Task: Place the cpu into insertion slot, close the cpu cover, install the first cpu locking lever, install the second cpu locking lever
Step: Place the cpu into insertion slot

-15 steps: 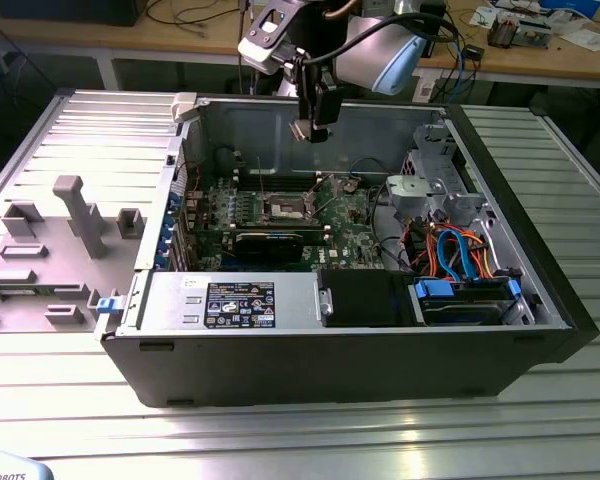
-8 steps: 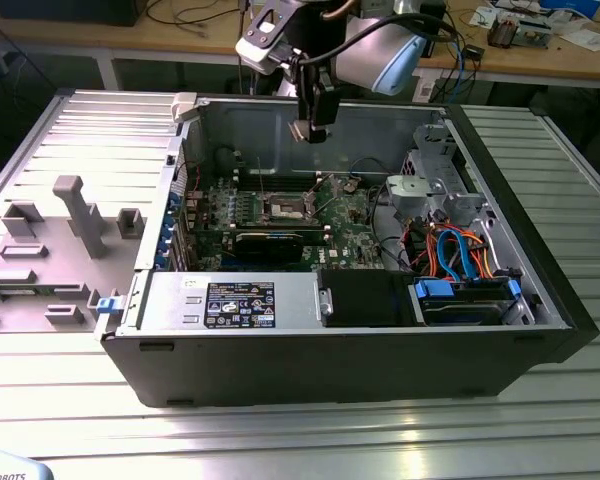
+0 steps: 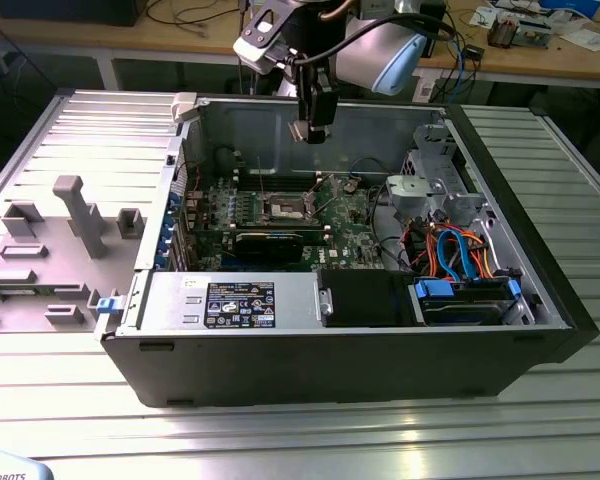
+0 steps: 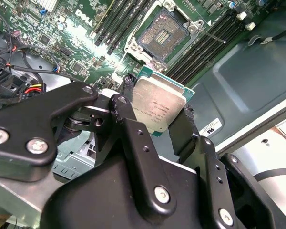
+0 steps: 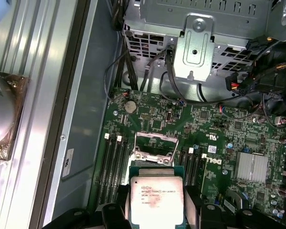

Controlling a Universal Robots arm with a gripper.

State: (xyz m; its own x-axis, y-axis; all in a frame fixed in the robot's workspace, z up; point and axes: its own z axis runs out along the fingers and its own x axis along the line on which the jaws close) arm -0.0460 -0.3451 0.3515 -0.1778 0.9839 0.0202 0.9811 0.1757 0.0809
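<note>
We see a grey metal worktop [image 3: 280, 440] with long ridges. A big black computer box [image 3: 330, 365] sits on it with its side open. Some grey blocks [image 3: 80, 215] stand on the worktop at the exterior view's left, beside the box.

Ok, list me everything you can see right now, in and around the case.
case: one, black, open, on the table
table: one, grey metal, under the case
fixture: one, grey, on the table, exterior view's left
board: one, green, inside the case
slot: one, dark with silver rim, on the board, empty
cover: one, silver frame, open at the slot
power supply: one, silver, along the case's near wall
cables: several, blue and orange, inside the case, exterior view's right
cpu: one, grey, held above the board
gripper: one, black, shut on the cpu
</note>
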